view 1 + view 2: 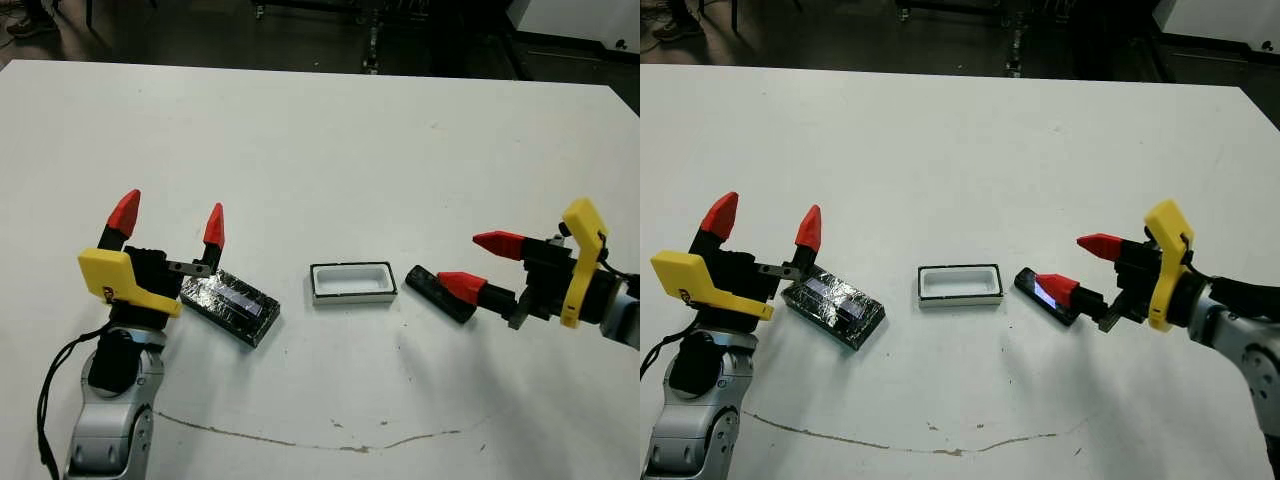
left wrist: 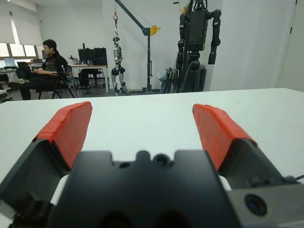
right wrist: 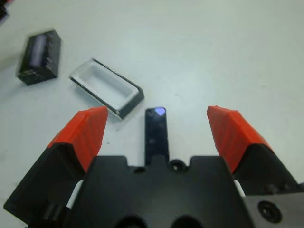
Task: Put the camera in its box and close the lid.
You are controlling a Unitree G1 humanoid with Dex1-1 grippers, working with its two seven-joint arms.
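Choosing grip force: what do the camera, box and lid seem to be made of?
Camera: probably hard plastic, matte black, with one sheened end.
Box: possibly card or plastic, black outer walls, flat white lining.
Lid: glossy black, maybe film-wrapped, judging by crinkly glints and a pale stripe.

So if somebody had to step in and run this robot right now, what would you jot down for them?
Right gripper: open, empty, lined up over the camera, which lies on the table between its fingers, not yet gripped.
Left gripper: open, empty, just left of the lid.
Box: open and empty at the middle, with the camera to its right and the lid lying flat to its left.
Done: nothing; all three things lie apart on the table.
Left: grasp the camera, lay it in the box, then pick up the lid and close the box.
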